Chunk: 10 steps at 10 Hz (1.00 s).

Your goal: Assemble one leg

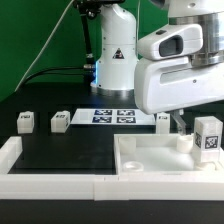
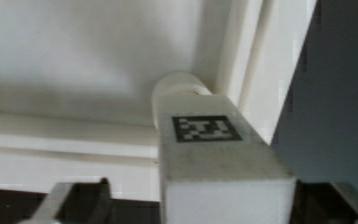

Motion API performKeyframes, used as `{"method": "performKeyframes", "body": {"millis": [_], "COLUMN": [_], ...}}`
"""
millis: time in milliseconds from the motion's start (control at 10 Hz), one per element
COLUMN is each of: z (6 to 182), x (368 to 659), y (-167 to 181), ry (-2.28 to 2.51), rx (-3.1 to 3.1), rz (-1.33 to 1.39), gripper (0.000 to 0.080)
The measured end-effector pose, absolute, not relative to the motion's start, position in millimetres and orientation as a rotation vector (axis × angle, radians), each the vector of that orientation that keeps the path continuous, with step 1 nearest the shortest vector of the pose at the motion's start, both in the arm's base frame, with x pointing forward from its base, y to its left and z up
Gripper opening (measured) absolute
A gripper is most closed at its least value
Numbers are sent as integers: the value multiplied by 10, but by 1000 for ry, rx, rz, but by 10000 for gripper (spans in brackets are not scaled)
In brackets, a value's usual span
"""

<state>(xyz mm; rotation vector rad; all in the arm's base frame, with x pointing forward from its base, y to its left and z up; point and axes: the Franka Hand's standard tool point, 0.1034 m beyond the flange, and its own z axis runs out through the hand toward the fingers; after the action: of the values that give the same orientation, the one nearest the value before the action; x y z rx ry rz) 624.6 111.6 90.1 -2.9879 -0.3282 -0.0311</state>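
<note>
Hand closing on leg, tag twd wrist cam, at panel; 3 other legs near marker board.

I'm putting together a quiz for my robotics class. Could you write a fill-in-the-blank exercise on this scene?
1. The table top is ___ in colour.
2. In the exterior view, between the far-left leg and the marker board stands ___ other leg.
3. The wrist view shows a close leg that bears a square black-and-white ___.

Missing words: black; one; tag.
</note>
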Motion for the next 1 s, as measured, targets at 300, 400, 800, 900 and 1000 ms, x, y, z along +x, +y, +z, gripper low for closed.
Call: {"method": "performKeyframes", "body": {"millis": [300, 400, 800, 900, 1000], "z": [901, 901, 897, 895, 892], "x": [6245, 6245, 6253, 6243, 6252], "y": [1120, 1119, 1126, 1120, 1106], "ry": [-266, -272, 391, 577, 754], "rx": [-2993, -2993, -2966, -2935, -2877], "rz": [-27, -27, -27, -26, -21], "gripper": [291, 291, 291, 292, 292]}}
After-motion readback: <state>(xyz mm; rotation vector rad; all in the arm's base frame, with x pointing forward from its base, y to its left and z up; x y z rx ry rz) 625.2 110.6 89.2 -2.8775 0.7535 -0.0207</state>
